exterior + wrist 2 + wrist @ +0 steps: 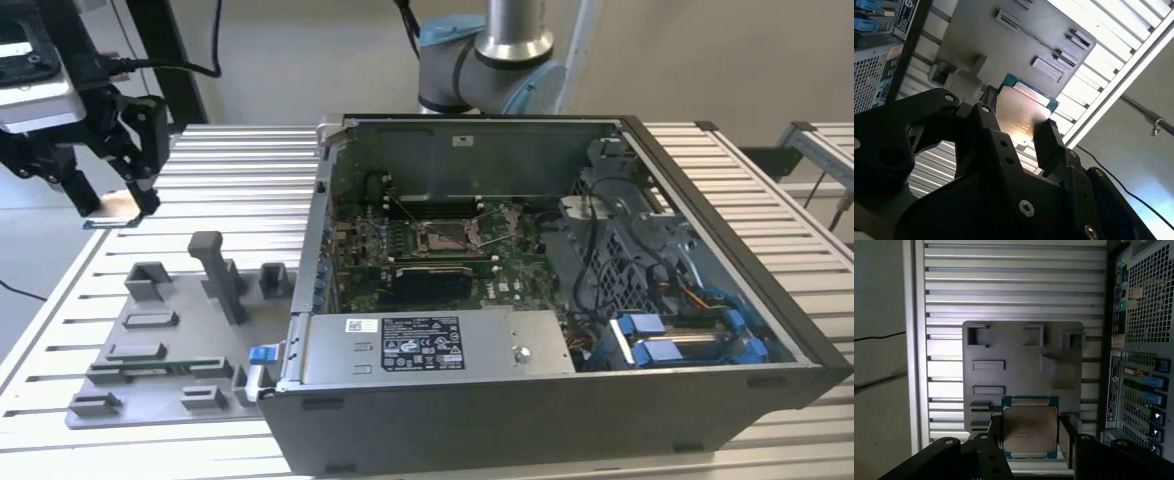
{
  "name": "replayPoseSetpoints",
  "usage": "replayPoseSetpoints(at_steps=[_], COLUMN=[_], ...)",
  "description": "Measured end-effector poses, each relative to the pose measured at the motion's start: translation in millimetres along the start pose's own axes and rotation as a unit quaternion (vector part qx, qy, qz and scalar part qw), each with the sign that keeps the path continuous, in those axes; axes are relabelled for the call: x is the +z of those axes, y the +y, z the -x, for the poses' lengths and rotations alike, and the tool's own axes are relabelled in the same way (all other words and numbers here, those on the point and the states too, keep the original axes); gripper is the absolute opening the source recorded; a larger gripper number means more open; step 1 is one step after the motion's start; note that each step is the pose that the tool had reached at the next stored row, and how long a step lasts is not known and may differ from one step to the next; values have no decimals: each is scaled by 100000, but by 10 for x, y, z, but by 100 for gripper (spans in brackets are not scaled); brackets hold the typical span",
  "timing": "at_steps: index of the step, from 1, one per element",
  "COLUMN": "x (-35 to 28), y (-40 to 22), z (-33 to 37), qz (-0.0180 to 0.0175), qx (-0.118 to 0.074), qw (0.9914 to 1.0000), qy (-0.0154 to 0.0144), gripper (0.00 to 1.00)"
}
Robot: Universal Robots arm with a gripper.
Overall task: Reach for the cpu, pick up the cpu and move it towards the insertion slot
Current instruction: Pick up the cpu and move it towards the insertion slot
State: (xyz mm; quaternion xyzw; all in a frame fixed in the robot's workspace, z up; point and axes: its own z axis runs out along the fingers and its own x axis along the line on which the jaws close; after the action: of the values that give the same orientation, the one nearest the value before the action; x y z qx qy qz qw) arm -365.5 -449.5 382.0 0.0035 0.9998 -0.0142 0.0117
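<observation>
My gripper [114, 205] hangs above the slatted table at the exterior view's far left, well away from the open computer case. It is shut on the cpu [1030, 427], a flat square chip with a silvery top and a thin coloured edge. In both wrist views the chip sits level between the two black fingers [1066, 437]. The second wrist view has the cpu [1021, 112] glinting between the gripper [1019, 131] pads. The insertion slot [441, 237], a silver-framed socket with a wire lever, lies on the green board inside the case, far to the exterior view's right of the gripper.
A grey fixture plate [160, 350] with upright blocks lies on the table beside the case; it shows beneath the chip in the first wrist view [1024, 360]. The case wall [318, 250] stands between gripper and board. A black rectangular patch [424, 283] sits just before the socket.
</observation>
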Motion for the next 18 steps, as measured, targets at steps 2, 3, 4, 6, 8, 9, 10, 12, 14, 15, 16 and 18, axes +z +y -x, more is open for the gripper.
replayPoseSetpoints(at_steps=[2,3,4,6,8,9,10,12,14,15,16,18], x=[1,2,2,4,5,5,6,8,9,10,10,11], y=[0,0,1,1,1,2,2,2,3,3,3,3], z=[53,80,107,161,217,243,269,324,376,403,429,481], qz=[-1,-2,0,2,0,0,1,1,3,1,2,1], qx=[-3,-3,-2,-5,-8,-9,-6,-4,-7,-4,-8,-10], qw=[100000,100000,100000,100000,100000,100000,100000,100000,100000,100000,100000,100000], qy=[23,36,45,64,90,100,109,125,142,153,161,180], gripper=[0,0,0,0,0,0,0,0,0,0,0,0])
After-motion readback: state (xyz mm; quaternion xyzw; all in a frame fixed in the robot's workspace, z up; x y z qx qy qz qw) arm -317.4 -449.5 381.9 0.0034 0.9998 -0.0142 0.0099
